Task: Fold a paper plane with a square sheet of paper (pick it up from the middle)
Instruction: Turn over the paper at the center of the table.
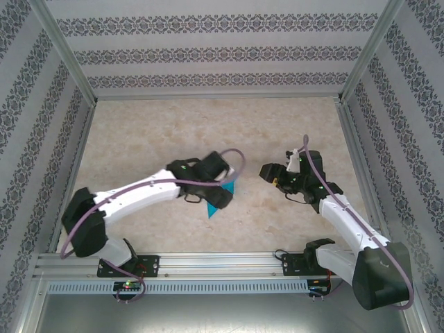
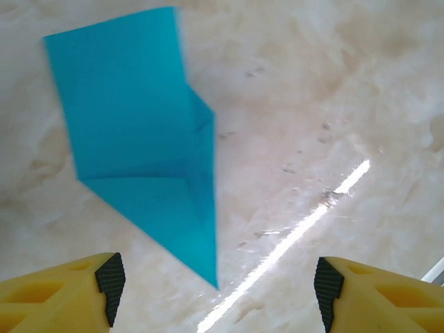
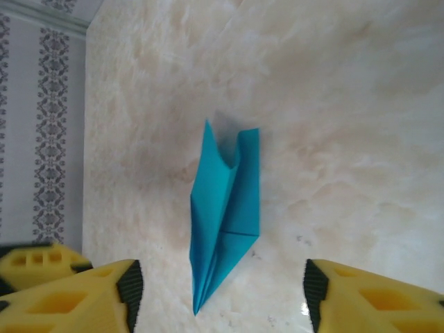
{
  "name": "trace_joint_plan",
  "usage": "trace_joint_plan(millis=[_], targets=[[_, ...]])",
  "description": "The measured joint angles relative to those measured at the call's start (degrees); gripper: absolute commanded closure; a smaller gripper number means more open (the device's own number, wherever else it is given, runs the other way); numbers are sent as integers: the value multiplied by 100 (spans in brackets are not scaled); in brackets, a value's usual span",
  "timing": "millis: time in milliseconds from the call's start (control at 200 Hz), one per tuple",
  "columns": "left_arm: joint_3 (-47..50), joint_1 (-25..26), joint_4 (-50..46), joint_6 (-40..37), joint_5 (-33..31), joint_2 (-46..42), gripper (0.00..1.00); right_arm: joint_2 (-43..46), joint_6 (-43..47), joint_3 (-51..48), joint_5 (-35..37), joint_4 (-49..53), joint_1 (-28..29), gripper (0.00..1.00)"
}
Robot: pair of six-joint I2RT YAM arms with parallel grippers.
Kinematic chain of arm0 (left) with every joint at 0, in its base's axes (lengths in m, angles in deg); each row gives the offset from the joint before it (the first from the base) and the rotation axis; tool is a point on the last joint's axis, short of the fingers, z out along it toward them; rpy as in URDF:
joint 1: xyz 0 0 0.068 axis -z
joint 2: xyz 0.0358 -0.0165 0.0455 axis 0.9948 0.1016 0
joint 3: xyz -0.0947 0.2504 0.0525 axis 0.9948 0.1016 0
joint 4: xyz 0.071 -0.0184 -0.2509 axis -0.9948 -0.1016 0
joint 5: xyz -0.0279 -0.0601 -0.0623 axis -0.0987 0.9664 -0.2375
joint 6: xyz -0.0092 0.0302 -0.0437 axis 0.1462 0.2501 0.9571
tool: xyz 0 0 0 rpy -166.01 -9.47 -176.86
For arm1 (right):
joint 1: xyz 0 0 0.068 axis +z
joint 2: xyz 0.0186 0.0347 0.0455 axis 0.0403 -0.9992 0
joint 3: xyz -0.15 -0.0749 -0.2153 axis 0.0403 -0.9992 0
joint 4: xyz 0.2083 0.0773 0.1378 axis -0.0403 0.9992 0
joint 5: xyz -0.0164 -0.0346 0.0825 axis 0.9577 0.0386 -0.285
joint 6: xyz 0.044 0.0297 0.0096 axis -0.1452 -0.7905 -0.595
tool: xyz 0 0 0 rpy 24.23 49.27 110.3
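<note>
1. Marbled beige tabletop (image 1: 173,125) inside three walls (image 1: 208,48) papered in bands of dark ornament, with a metal rail (image 1: 208,262) along the near edge.
2. Two white-and-black arms reach in from that rail: the left arm (image 1: 139,191) and the right arm (image 1: 347,218).
3. One paper plane (image 3: 225,208), teal-blue and unmarked, lies on the table near its middle. It is a narrow folded dart with one sharp point.
4. From above, the plane sits partly under the left arm's wrist, its point towards the rail.
5. Left gripper (image 2: 218,277): two yellow fingers (image 2: 62,291) with black pads, spread wide and holding nothing. The plane lies on the table just ahead of them.
6. Right gripper (image 3: 222,291): two yellow fingers (image 3: 76,298), also spread wide and empty, above the table to the right of the plane.
</note>
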Motion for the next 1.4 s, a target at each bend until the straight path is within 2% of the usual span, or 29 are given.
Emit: trace_joint_plan(millis=[220,370,460,600,729,1124,1399], targets=[[1056,-1832,662,669,1191,-494,27,-557,-494,87,494,-608,1495,56],[1705,-2503,1200,1150,1956,-496,28,-1462,-695,428,820,-949,2302,65],[1840,-2605,1335,1329,2240,-494,29,-1628,-748,474,907,-1032,2406,70],[1991,-2841,1655,1473,2583,-501,30,-2951,-774,1381,1075,-1279,2898,75],[2063,-2955,1733,1506,2691,-498,30,-3414,-754,1508,1104,-1261,3067,78],[2074,-2957,1967,1539,3012,-308,32,-3615,-470,1644,1530,-485,3062,84],[2155,-2951,2245,1746,3296,-188,34,-3620,-479,1228,1545,-809,3051,89]])
